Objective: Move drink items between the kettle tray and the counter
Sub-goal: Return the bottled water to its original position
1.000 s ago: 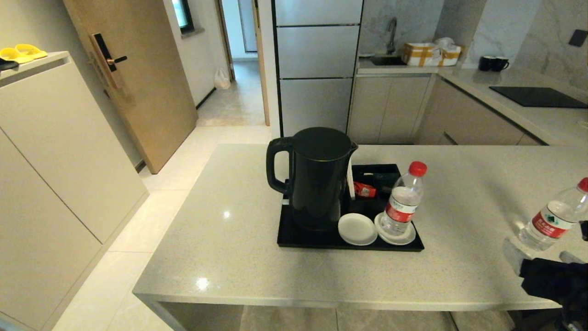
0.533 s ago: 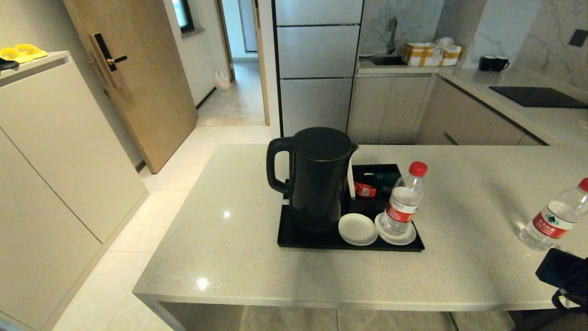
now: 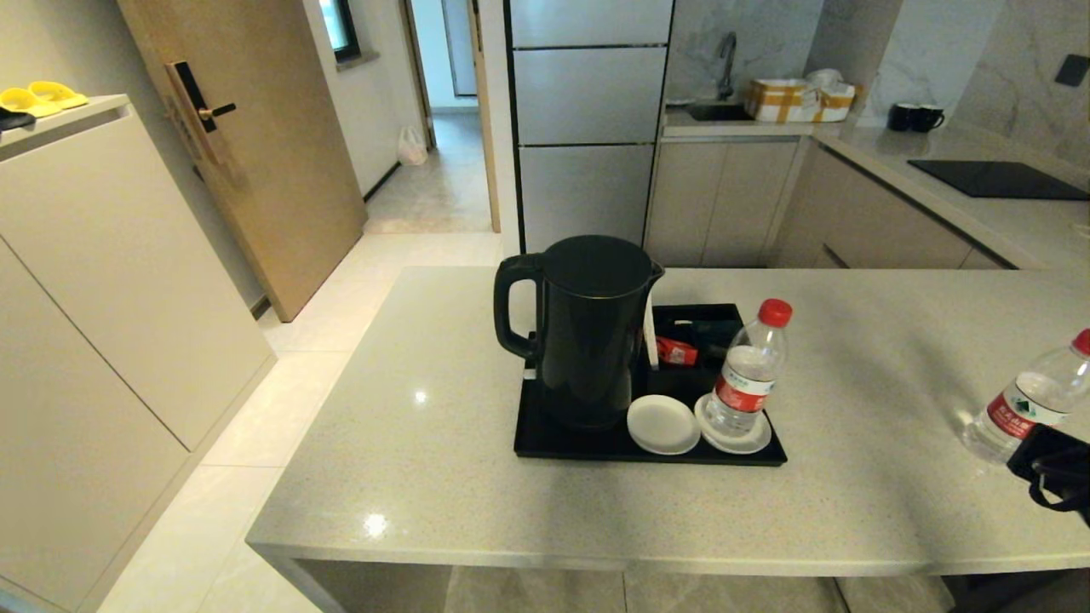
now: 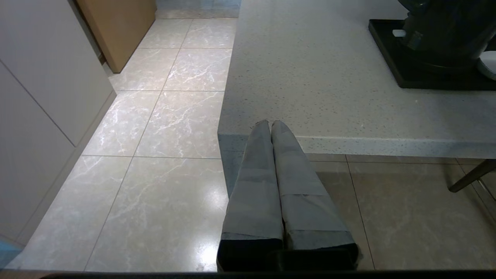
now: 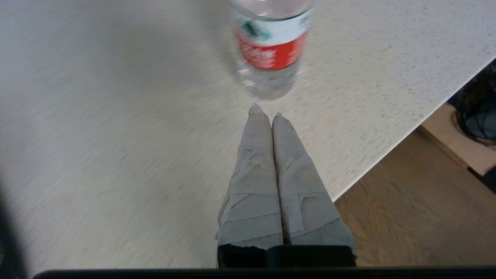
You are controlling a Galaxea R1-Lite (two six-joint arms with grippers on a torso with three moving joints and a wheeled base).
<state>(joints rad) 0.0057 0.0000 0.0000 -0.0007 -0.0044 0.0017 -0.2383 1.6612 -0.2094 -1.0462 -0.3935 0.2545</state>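
1. Left gripper (image 4: 270, 123): fingers pressed together, empty, off the counter's (image 3: 443, 443) near left corner, above the floor.
2. Tray (image 3: 545, 443): mid-counter, carrying the kettle (image 3: 588, 332), a saucer (image 3: 663, 424) and one upright bottle (image 3: 749, 375) standing on a second saucer.
3. Second bottle (image 3: 1026, 400): upright on the counter, far right.
4. Right gripper (image 5: 265, 112): fingers pressed together, empty, just beside that bottle.

This is a small apartment or hotel kitchen. There is a sink (image 3: 714, 109), a black hob (image 3: 996, 179), beige cabinets (image 3: 724, 200) and a door with an electronic lock (image 3: 197, 111).
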